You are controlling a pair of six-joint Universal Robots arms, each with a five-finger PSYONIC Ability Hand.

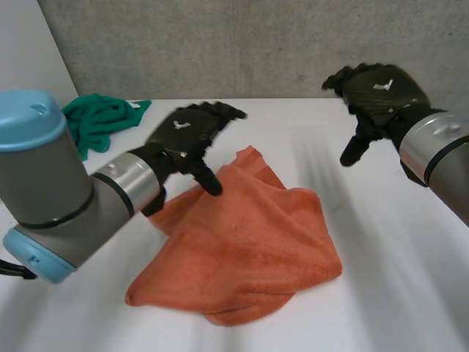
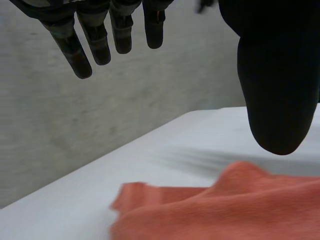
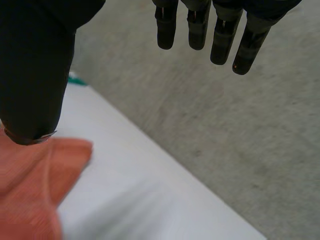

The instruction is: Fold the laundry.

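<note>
There are 2 cloths on the white table (image 1: 388, 286). At the far left lies 1 green cloth (image 1: 101, 119), bunched in a heap, well apart from both hands. To its right the left arm (image 1: 66, 198) reaches in. The left hand (image 1: 192, 132) hangs over the far left part of the 1 orange towel (image 1: 253, 246). Its fingers (image 2: 97, 42) are straight and slightly spread, with the thumb held wide of them, and they hold nothing. In the left wrist view the thumb tip sits just above the towel with a gap between them. The orange towel lies crumpled at the middle of the table, with loose folds and 1 corner pointing to the far side. At the far right the right hand (image 1: 377, 92) is raised above bare table, apart from the towel. Its fingers are straight and side by side, the thumb points down away from them, and it grasps nothing. A grey wall (image 1: 256, 44) stands behind the table.
</note>
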